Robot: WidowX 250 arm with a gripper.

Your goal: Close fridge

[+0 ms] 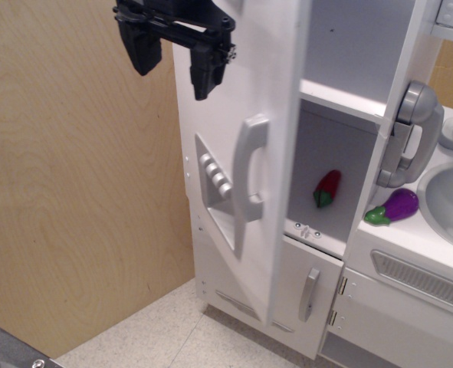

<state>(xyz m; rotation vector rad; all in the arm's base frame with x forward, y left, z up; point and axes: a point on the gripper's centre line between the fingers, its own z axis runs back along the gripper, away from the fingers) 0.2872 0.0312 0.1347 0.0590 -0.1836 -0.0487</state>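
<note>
- The black gripper (174, 57) hangs at the top left, its two fingers pointing down and spread apart with nothing between them.
- The left finger (144, 47) stands clear in front of the wooden wall (73, 199); the right finger (205, 70) overlaps the upper outer face of the fridge door, though whether it touches cannot be told.
- The arm above the gripper is cut off by the top edge.
- The fridge (341, 46) is a tall white toy cabinet standing in the middle, beside the wooden wall.
- Its big door (241, 115) is swung most of the way across the opening but stands ajar, with a gap left at its right edge.
- The door's outer face shows the long grey handle (249, 169) and the button panel (215, 180) to its left.
- Through the gap, a red pepper (327, 188) lies on the white inner shelf (322, 218).
- A purple eggplant (395, 207) rests on the surface beside the sink (448, 199).
- A grey toy phone (410, 134) hangs on the fridge's right post.
- The small lower door (303, 295) is shut.
</note>
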